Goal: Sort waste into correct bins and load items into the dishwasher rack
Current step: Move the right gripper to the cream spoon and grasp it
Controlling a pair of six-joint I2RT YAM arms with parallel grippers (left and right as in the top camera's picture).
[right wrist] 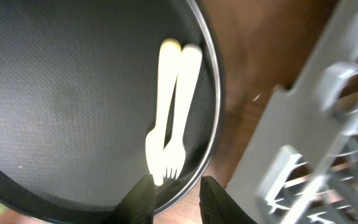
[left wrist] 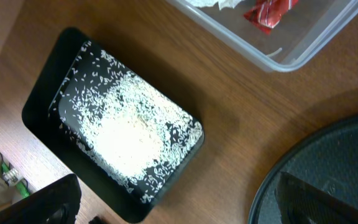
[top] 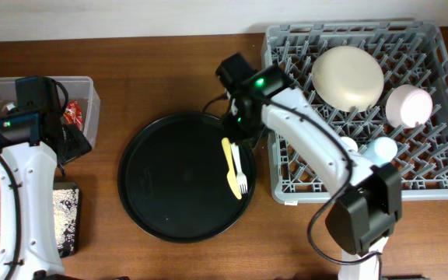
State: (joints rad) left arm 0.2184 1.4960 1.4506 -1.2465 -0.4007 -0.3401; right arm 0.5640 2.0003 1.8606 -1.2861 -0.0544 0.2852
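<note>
Cutlery point(top: 233, 167): one yellow knife, one cream fork, lying side by side on round black tray point(top: 169, 179), near its rack-side rim.
Right gripper point(right wrist: 176, 186): over the fork tines; fingers slightly parted, holding nothing.
Left gripper point(left wrist: 179, 208): fingers spread wide, empty.
Rack point(top: 442, 47): holds cream bowl point(top: 348, 76), pink bowl point(top: 408, 105), pale blue cup point(top: 385, 148).
Clear tub point(left wrist: 291, 56): contains red wrapper point(left wrist: 269, 12).
Flat black tray point(left wrist: 42, 118): covered with rice grains point(left wrist: 129, 137); beside the tub.
</note>
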